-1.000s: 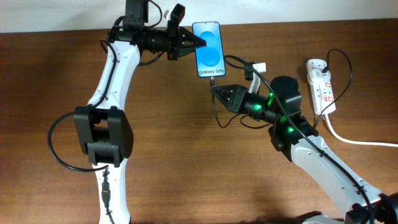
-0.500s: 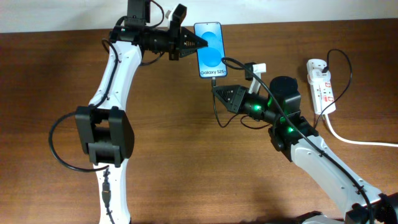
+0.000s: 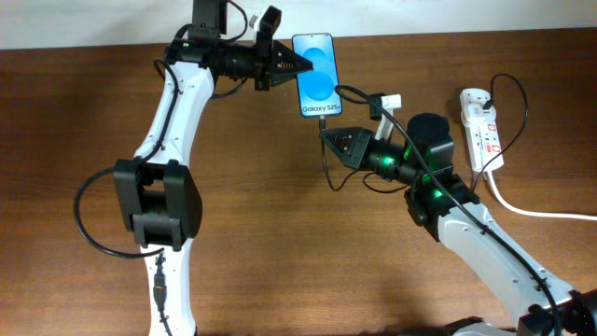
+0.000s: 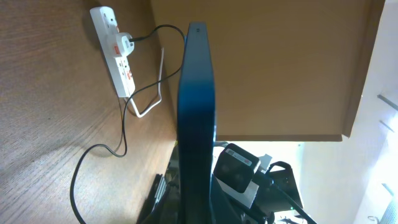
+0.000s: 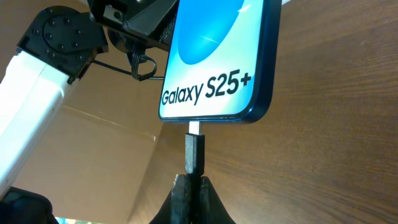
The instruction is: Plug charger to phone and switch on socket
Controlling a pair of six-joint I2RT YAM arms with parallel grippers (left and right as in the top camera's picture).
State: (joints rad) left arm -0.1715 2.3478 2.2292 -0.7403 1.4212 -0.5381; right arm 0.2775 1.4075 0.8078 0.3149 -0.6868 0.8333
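While the right arm (image 3: 485, 233) reaches in from the near right corner of the table (image 3: 280, 233), elbow low and forearm angled up and to the left, its position barely differs from a second ago. The right gripper (image 5: 189, 180) is clamped tight on the charger (image 5: 194, 152), holding the small black plug upright. The plug's silver tip sits right at the bottom edge of the phone (image 5: 217, 62), under the "Galaxy S25+" lettering. I cannot tell how deep the tip sits. The thin black cable loops loosely beside the gripper.

Beyond it, the phone has drifted a touch to the right since a second ago, and the left gripper (image 3: 303, 65) has come along with it. That gripper pinches the phone by its left side edge, holding it off the table with the blue screen up. The left arm (image 3: 173, 112) rises from the near left and bends right at the far edge.

Well off to the right lies the socket (image 3: 483, 126), with a black lead plugged in.
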